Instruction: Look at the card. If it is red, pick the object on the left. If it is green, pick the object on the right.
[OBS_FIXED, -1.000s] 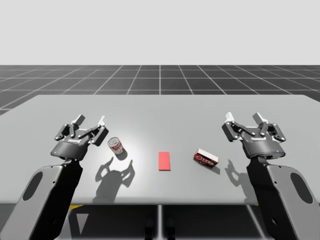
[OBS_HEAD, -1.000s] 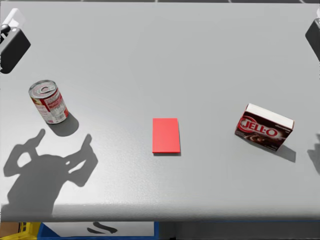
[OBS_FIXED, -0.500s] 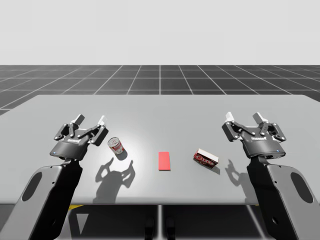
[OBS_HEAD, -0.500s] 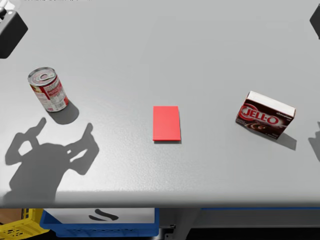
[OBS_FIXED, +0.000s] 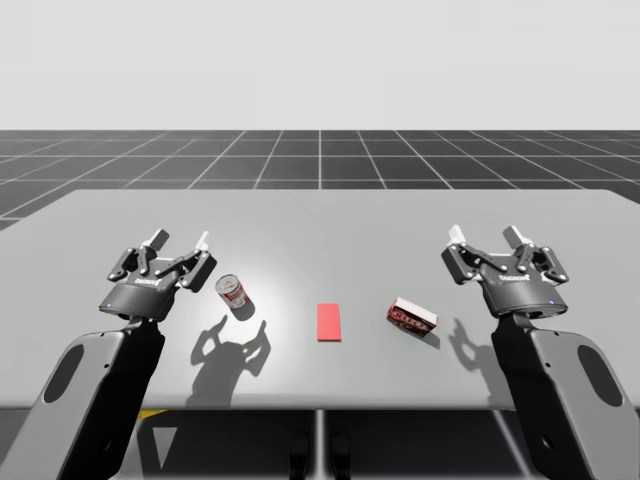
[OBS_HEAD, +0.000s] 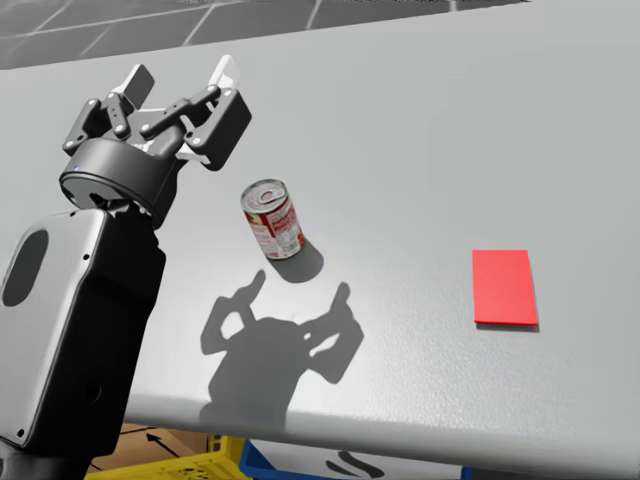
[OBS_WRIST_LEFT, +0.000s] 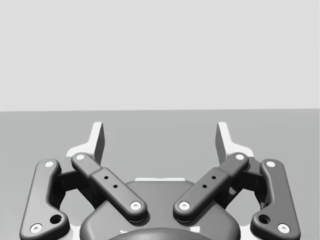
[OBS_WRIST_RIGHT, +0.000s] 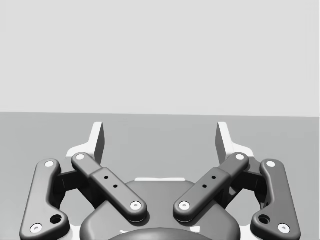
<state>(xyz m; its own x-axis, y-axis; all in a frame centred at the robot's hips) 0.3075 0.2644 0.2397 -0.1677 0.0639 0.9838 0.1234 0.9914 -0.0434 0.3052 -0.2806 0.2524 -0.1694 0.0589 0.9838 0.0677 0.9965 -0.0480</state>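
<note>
Left hand (OBS_FIXED: 179, 240), wide (as is right hand (OBS_FIXED: 485, 234)), hovers apparently near the can (OBS_FIXED: 232, 291).

I've got the left arm (OBS_FIXED: 95, 390) coming up from bottom left, forearm near vertical, left gripper (OBS_FIXED: 180, 242) tipped forward and away from me, fingers (OBS_WRIST_LEFT: 97, 142) spread wide. The right arm (OBS_FIXED: 555, 390) mirrors it on the other side. The right gripper (OBS_FIXED: 485, 236) is in the same pose, fingers wide apart. Arms well apart.
</note>
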